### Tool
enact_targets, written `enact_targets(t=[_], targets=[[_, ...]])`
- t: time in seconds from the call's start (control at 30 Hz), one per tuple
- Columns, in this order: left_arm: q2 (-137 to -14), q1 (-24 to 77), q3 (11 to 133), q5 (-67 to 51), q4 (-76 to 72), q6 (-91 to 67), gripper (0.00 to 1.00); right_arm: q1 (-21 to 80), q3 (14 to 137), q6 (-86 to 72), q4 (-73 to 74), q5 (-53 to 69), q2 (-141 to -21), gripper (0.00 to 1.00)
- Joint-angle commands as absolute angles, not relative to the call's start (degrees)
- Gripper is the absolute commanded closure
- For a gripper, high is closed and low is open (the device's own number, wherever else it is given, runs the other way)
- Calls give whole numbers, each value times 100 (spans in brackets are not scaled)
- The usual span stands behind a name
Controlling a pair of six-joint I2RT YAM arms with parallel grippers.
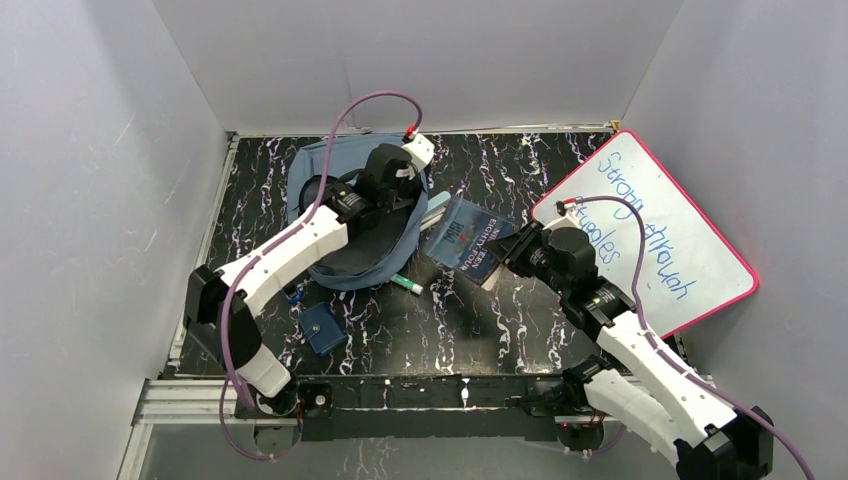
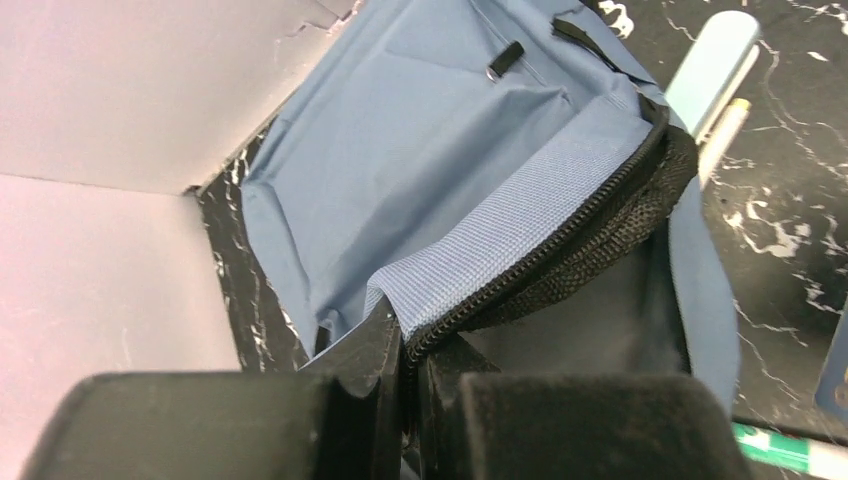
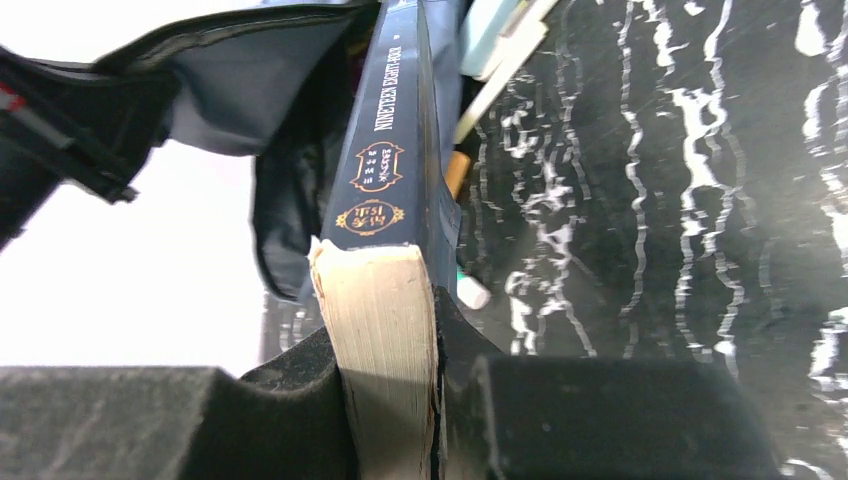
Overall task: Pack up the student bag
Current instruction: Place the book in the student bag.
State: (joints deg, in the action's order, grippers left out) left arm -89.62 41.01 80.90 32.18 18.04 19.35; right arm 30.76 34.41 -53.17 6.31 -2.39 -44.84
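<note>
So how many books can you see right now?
1: the dark-blue book, clamped at its page edge in the right pincer, held beside the student bag. The bag's inside is only partly visible, so another could be hidden.

Left arm (image 1: 290, 250): white shells on the long links, black housings at the joints, all rounded and chunky.
Right arm (image 1: 655, 365): same livery, white links and black joints, with a big black block at the elbow.
Left cable (image 1: 345, 115): purple, thin, and there's a red plug (image 1: 409, 131) at its wrist end.
Right cable (image 1: 640, 250): purple again, with its own red plug (image 1: 562, 204).
Left wrist cap (image 1: 420, 150): white, boxy.
Left gripper (image 2: 405, 400): matte black, and up close its fingers (image 2: 200, 430) are thick, blunt blocks with a grainy finish.
Right gripper (image 3: 390, 400): black as well, with fingers (image 3: 150, 420) that are broad and flat-topped, same rough texture.
Bases (image 1: 300, 398): black, low, squat.
</note>
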Motion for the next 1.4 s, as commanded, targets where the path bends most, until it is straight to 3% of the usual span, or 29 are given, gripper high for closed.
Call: enact_targets(t=[0.0,0.5,1.37], targets=[[-9168,4130,8694,3531,1696,2556,100,3073,3832,-6852,-803,-35,-4259,100],[-10283,4262,10850,3264,2063,2469,100,3093,4385,-8236,-1510,1125,-5424,100],[-10794,4463,11689,3646,2263,2565,100,3150,4899,-8287,-1609,425,-7004,100]])
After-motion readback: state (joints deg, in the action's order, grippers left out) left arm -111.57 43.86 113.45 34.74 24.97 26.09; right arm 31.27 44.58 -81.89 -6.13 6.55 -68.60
